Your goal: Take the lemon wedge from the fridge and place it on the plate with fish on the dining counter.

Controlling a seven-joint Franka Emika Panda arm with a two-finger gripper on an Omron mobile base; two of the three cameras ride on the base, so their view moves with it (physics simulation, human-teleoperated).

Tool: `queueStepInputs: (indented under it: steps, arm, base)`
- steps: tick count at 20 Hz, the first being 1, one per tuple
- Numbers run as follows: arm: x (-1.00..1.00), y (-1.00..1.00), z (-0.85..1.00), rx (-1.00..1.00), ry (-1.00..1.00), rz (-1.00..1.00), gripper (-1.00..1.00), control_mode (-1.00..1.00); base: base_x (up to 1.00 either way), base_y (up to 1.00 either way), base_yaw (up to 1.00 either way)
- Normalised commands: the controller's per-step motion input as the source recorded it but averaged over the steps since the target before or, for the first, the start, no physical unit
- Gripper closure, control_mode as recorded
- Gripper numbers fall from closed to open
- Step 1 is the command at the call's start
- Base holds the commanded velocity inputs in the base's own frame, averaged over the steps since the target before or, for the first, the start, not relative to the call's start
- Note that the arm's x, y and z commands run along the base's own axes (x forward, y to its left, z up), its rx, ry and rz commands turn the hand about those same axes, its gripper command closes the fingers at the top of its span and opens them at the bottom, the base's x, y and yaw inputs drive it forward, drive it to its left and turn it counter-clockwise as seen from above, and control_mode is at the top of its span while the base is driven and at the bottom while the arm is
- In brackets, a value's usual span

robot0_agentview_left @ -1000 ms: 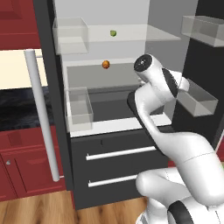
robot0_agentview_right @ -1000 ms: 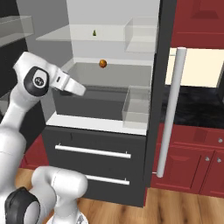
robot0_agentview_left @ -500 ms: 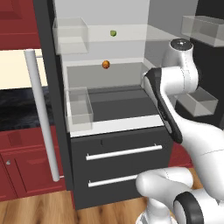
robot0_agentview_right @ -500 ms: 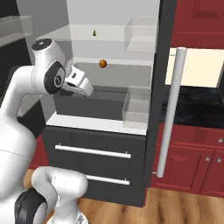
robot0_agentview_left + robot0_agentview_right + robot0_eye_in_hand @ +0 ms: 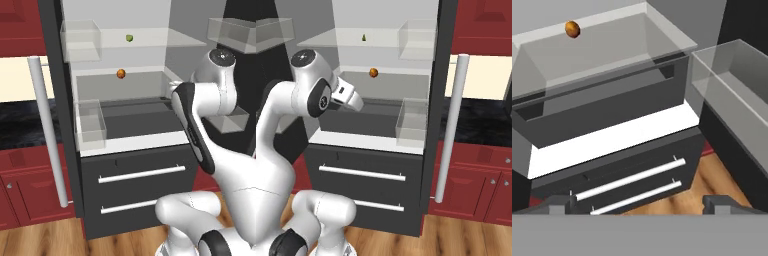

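Inside, orange ball [image 5: 120, 74] one shelf below lemon wedge [image 5: 129, 38], clear door bins [image 5: 91, 124] flanking

Count: one fridge [image 5: 135, 170]. One lemon wedge [image 5: 129, 37]. One orange-brown ball [image 5: 120, 74]. Two lower drawers [image 5: 137, 175], each with one silver handle. Four clear door bins [image 5: 91, 124] visible. Two long door bar handles [image 5: 47, 132].

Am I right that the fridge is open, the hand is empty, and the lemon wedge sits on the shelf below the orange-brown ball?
Not quite. The lemon wedge sits on the shelf above the orange-brown ball, not below it, as the left base view shows. The rest holds: the fridge is open and the hand is open and empty.
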Motion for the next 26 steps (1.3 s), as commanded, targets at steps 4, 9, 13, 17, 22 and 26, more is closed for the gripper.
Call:
queueStepInputs:
  steps: [4, 9, 13, 17, 22, 26]
  arm:
    - [0.20, 0.26, 0.05, 0.00, -0.03, 0.00, -1.00, -1.00]
    - [0.15, 0.15, 0.17, 0.02, -0.13, 0.05, -1.00, -1.00]
    - [-0.34, -0.06, 0.39, 0.02, 0.09, 0.08, -1.00, -1.00]
    - [-0.03, 0.00, 0.00, 0.00, -0.01, 0.01, -1.00, -1.00]
    - [0.00, 0.04, 0.03, 0.00, -0.02, 0.00, -1.00, -1.00]
    - [0.08, 0.14, 0.04, 0.00, -0.01, 0.00, -1.00, -1.00]
  base:
    - [0.00, 0.00, 0.00]
    - [0.00, 0.00, 0.00]
    - [0.00, 0.00, 0.00]
    - [0.00, 0.00, 0.00]
    - [0.00, 0.00, 0.00]
    - [0.00, 0.00, 0.00]
